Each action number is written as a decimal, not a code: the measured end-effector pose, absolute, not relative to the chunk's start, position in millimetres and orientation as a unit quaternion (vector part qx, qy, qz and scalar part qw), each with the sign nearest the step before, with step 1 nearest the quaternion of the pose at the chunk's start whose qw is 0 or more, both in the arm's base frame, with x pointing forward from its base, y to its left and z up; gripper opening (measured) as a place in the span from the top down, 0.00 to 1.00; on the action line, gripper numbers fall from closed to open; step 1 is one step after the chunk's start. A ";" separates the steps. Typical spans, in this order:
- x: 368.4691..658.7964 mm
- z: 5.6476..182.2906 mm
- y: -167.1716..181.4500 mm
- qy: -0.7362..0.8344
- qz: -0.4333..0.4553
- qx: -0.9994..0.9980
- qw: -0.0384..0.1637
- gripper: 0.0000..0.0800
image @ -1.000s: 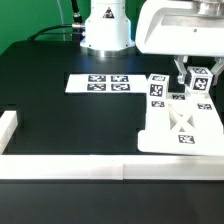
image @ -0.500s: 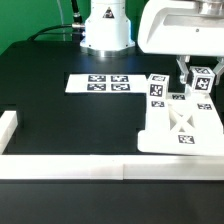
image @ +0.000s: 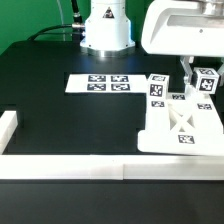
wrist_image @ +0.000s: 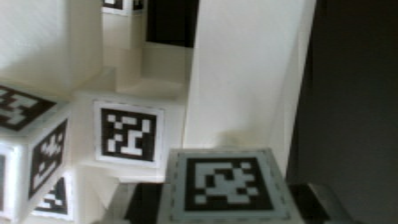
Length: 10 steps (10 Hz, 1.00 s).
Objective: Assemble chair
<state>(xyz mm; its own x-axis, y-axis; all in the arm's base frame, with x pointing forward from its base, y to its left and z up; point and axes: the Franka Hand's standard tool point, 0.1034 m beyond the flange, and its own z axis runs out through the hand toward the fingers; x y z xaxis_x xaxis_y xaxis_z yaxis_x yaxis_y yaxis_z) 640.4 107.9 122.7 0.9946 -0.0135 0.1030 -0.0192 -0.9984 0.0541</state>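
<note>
The chair (image: pixel 178 122) sits on the black table (image: pixel 70 125) towards the exterior view's right, just inside the long white rail (image: pixel 110 169) that edges the table's near side. Its largest part is a flat white cross-braced frame (image: pixel 181 126) lying down, with one square black-and-white tag at its near end; behind it an upright white piece (image: pixel 158 90) shows two more such tags, one above the other. No brand, word or number can be read anywhere: every marking is a square black-and-white pattern, and in the wrist view they are clear. A small white tagged block (image: pixel 205 80) stands over the frame's far corner at the exterior view's right, and the gripper (image: pixel 200 78) comes down on it from the white arm housing (image: pixel 185 28) above, its dark fingers (image: pixel 188 73) close together on either side of the block, so the claw is nearly closed and clamped on that piece. In the wrist view the same block (wrist_image: pixel 226 181) fills the foreground between the finger tips, with tall white chair parts beyond it. Further off, the marker board (image: pixel 98 83) lies flat towards the table's middle, apart from the chair, and the arm's white base (image: pixel 106 30) stands at the back.
</note>
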 end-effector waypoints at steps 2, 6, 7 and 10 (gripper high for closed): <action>642.3 122.6 109.6 -0.009 0.059 0.998 0.027 0.66; 643.5 122.8 109.8 -0.010 0.063 0.998 0.026 0.66; 643.6 122.8 109.6 -0.010 0.063 0.998 0.026 0.66; 639.0 122.2 112.2 -0.008 0.071 0.997 0.024 0.66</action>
<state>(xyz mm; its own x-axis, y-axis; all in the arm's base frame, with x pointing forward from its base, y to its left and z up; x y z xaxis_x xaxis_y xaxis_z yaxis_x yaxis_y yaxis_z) 639.0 112.2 122.2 0.9898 -0.0129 0.1418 -0.0198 -0.9987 0.0475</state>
